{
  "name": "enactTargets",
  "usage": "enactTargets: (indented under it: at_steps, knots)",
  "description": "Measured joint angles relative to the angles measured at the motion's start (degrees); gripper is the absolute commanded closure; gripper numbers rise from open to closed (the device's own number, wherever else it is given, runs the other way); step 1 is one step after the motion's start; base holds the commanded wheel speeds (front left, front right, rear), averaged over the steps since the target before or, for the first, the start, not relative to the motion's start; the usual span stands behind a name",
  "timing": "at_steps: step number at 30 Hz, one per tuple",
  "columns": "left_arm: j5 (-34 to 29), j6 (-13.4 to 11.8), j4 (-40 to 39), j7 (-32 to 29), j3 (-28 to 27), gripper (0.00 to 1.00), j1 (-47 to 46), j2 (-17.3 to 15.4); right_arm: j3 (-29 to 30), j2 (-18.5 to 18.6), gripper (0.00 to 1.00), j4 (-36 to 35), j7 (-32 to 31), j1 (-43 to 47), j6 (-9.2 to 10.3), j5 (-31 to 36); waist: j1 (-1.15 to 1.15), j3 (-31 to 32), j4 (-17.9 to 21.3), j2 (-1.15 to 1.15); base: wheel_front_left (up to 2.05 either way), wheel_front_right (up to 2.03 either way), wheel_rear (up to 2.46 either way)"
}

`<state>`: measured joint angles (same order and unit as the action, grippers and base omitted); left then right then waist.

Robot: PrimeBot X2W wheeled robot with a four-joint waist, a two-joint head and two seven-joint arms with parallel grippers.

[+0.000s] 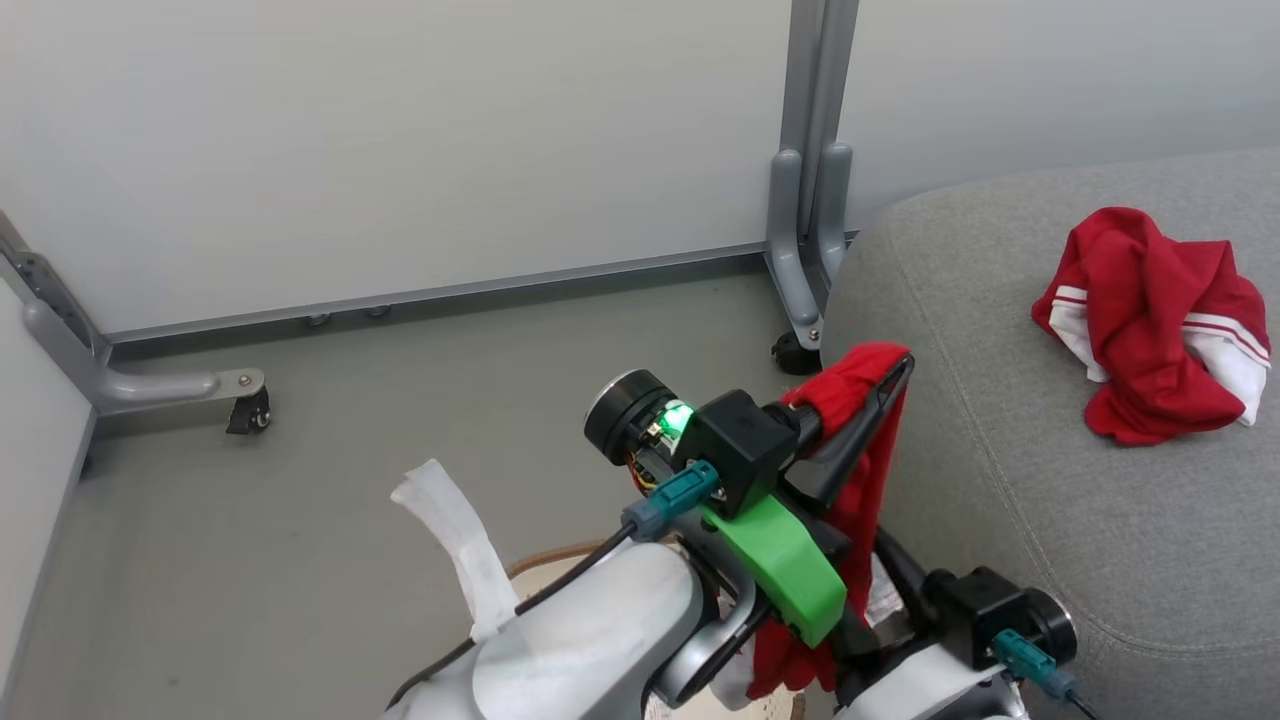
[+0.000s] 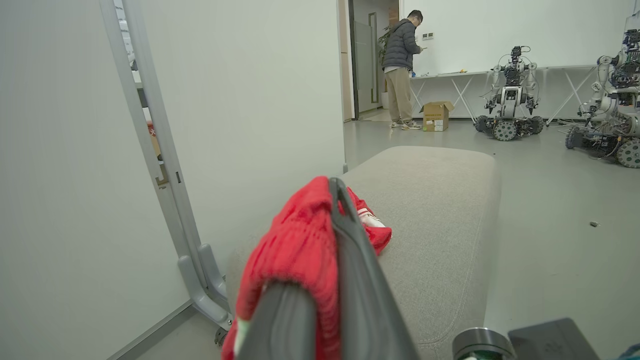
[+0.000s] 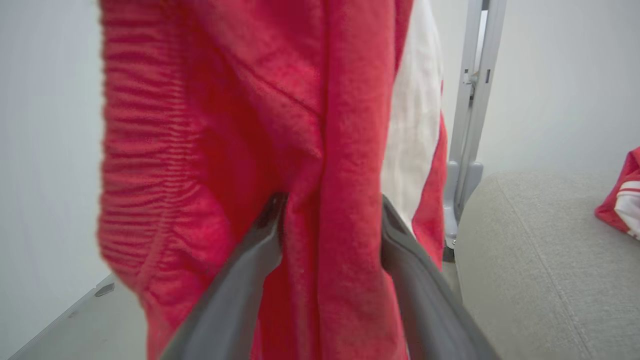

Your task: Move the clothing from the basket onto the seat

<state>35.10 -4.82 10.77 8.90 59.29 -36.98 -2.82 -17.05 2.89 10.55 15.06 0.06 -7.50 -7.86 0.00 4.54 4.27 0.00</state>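
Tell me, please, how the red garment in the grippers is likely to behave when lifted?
Probably floppy: the red garment drapes limply from the left gripper. Likely light, since a small pinch carries it. It may slump into a heap on the seat, like the other garment.

Bright, even, diffuse indoor light throughout; shadows on the grey floor (image 1: 400, 400) are faint and soft-edged. A small green indicator lamp (image 1: 678, 418) glows in the sharp head view. The close bright-red ribbed fabric garment (image 3: 225, 125) is blurred in the right wrist view. Wide-angle distortion bends the grey metal partition post (image 2: 150, 125) in the left wrist view.
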Motion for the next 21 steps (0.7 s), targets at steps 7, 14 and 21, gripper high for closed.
enactTargets:
  at_steps: [7,14,21]
  knots:
    - [2.6,-0.1,3.9,0.6,-0.9,1.00,0.1,0.0,-2.0,1.0,1.00,2.0,0.0,-0.4,0.00,-3.2,0.00,-0.6,-0.3,0.00,0.00,0.00,0.00]
    - [3.4,0.8,8.6,0.2,-0.3,1.00,0.1,-0.1,-1.0,1.1,1.00,2.0,0.0,-0.3,0.00,-4.3,0.00,-1.2,-0.3,0.00,0.00,0.00,0.00]
    - [3.7,1.0,10.6,0.1,0.4,0.00,0.5,-0.1,0.5,1.1,1.00,2.1,0.0,-0.1,0.00,-4.7,0.00,-1.6,-0.5,0.00,0.00,0.00,0.00]
